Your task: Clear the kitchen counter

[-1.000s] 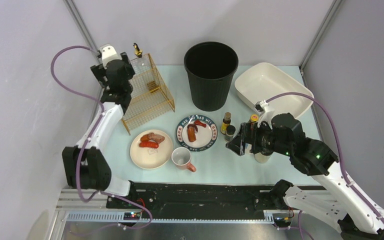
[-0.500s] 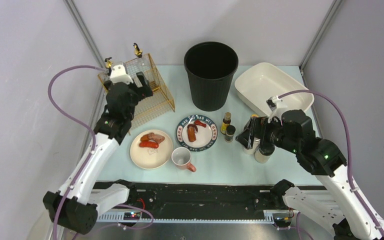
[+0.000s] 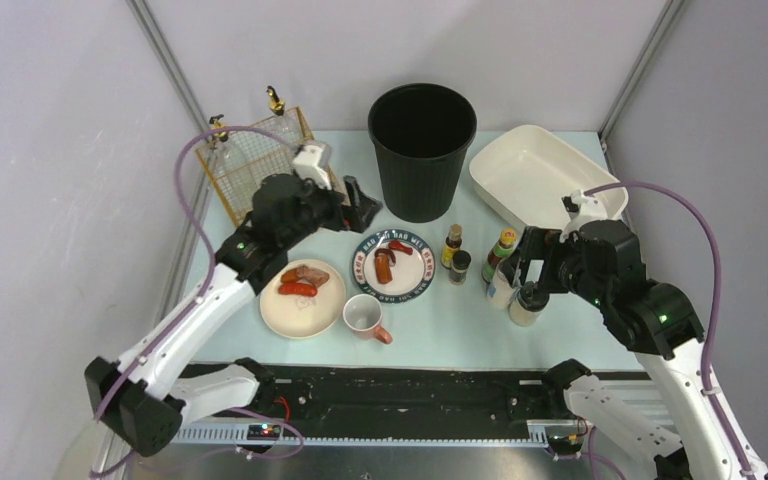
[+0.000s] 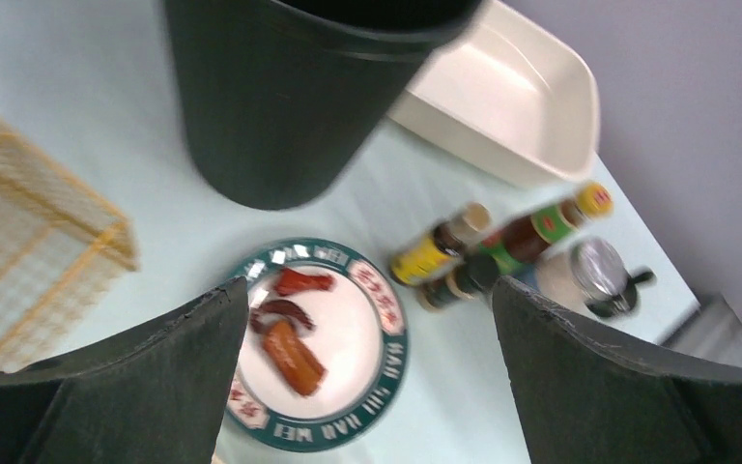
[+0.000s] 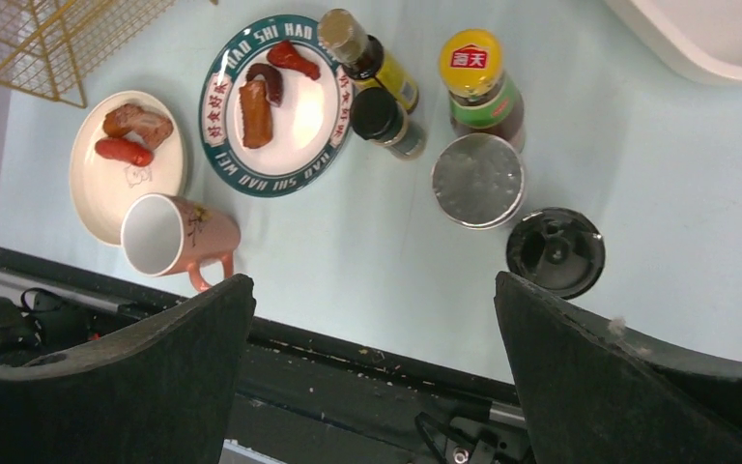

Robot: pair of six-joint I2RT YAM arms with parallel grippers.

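Observation:
The kitchen counter (image 3: pixel 440 325) carries a green-rimmed plate (image 3: pixel 418 287) of sausages, a cream plate (image 3: pixel 305 318) with food, a pink mug (image 3: pixel 365 317) and a cluster of bottles and jars (image 3: pixel 460 265). My left gripper (image 3: pixel 357 203) hangs open above the counter between the wire basket and the black bin. In its wrist view the left gripper (image 4: pixel 369 288) frames the green-rimmed plate (image 4: pixel 389 307), nothing between its fingers. My right gripper (image 3: pixel 522 262) stands open above the jars. In the right wrist view the right gripper (image 5: pixel 372 280) holds nothing.
A black bin (image 3: pixel 422 150) stands at the back centre, a white basin (image 3: pixel 545 175) at the back right, a gold wire basket (image 3: pixel 260 165) at the back left. A silver-lidded jar (image 5: pixel 478 181) and a black-lidded one (image 5: pixel 554 251) stand near the black front rail (image 5: pixel 348 348).
My left arm swung from the back left corner rightward past the basket to beside the bin. My right gripper pulled back to the right, uncovering the bottles.

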